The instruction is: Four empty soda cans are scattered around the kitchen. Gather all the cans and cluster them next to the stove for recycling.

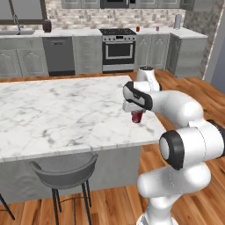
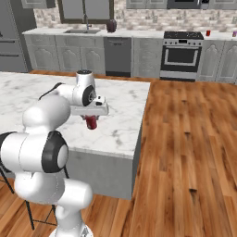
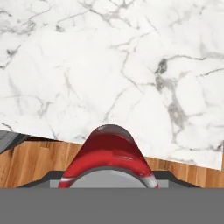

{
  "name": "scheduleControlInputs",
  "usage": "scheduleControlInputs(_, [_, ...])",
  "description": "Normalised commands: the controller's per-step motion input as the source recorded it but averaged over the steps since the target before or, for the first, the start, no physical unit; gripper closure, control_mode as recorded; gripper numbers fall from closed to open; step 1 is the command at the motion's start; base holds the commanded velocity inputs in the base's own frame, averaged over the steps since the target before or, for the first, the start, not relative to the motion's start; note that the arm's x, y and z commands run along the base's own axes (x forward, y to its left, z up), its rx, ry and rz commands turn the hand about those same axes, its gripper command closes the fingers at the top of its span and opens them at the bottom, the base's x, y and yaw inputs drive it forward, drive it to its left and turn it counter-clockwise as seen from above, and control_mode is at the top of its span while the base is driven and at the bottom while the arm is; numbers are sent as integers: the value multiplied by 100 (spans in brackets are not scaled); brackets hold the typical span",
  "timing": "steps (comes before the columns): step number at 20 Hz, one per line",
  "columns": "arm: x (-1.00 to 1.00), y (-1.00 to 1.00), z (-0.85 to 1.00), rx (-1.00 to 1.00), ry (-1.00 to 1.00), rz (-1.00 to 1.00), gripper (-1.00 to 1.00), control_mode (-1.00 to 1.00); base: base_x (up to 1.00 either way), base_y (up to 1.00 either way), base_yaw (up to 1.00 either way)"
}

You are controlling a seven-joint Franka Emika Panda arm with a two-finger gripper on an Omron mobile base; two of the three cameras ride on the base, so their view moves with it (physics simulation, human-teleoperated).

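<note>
My gripper is shut on a red soda can, holding it upright from above, low over the white marble island near its right edge. From the other side, the same soda can hangs under the gripper. In the hand view the soda can sits between the fingers, with marble and the island's edge beyond it. The stove stands against the far wall, also seen as the stove. A second red soda can stands on the counter just right of the stove.
A grey bar stool stands at the island's near side. Wood floor stretches between the island and the far cabinets. A dishwasher and a sink sit left of the stove, with a dark jar on the counter.
</note>
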Motion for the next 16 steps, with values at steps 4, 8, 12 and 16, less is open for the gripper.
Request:
scheduleControlInputs(4, [-45, -19, 14, 0, -1, -11, 100, -100, 0, 0, 0])
scheduleControlInputs(8, [-38, -10, 14, 0, -4, -12, 100, -100, 0, 0, 0])
scheduleControlInputs(12, [-32, -2, 15, 0, -8, -11, 100, -100, 0, 0, 0])
scheduleControlInputs(16, [-28, 0, 19, 0, -8, -8, 100, -100, 0, 0, 0])
